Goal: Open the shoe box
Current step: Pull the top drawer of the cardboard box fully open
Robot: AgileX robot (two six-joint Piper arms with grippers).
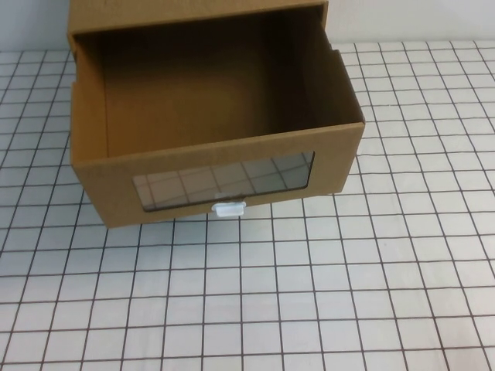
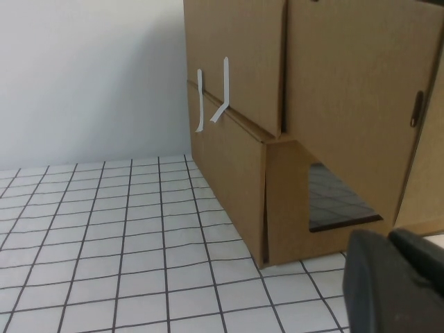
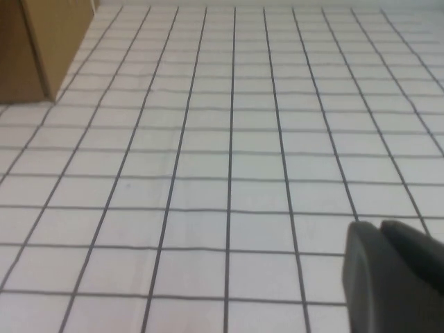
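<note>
1. Left gripper (image 2: 392,239): hangs low off the left front corner of the shoe box (image 1: 340,158), apart from it. Its fingers sit pressed together and hold nothing.
2. Shoe box: stands on the table (image 1: 309,294) against the far edge. Its drawer (image 1: 209,93) stands drawn well out of the sleeve (image 1: 193,11), with the window (image 1: 224,182) and the white pull tab (image 1: 230,208) facing the robot. The box reads as open.
3. Right gripper (image 3: 380,225): low over the table, well to the right of the shoe box. It is clamped closed and empty.

Hazards:
- Any sideways sweep by the left arm could strike the drawer's left wall, skewing the box or driving the drawer back in.
- Further pull on the tab could draw the drawer clear of the sleeve, so that it drops.

Clearance:
- Left of the shoe box: open table, with a wall (image 2: 90,76) behind.
- In front of the pull tab: bare surface.
- Right of the shoe box: broad, unobstructed surface.
</note>
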